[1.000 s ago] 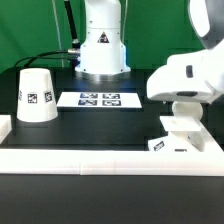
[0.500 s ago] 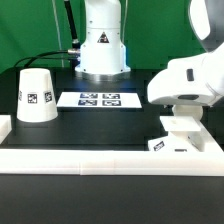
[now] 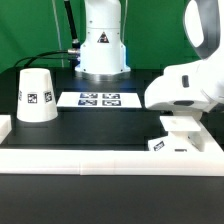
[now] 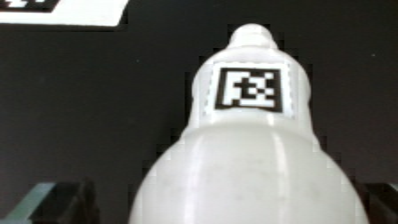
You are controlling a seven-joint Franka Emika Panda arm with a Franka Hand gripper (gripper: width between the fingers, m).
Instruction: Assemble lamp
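Observation:
In the wrist view the white bulb fills the picture. Its round head sits between my gripper's dark fingers and its narrow stem points away, with a square tag on it. The gripper is wide open around the bulb. In the exterior view my gripper hangs at the right, just above the small blocky base, and the bulb is hidden behind the hand. The cone shade stands upright far to the exterior view's left.
The marker board lies flat at mid-table; a corner of it shows in the wrist view. A white raised ledge runs along the front and left edge. The arm's white pedestal stands at the back.
The white hand has shifted slightly down and toward the exterior view's left over the base. Shade, base and marker board have not moved.

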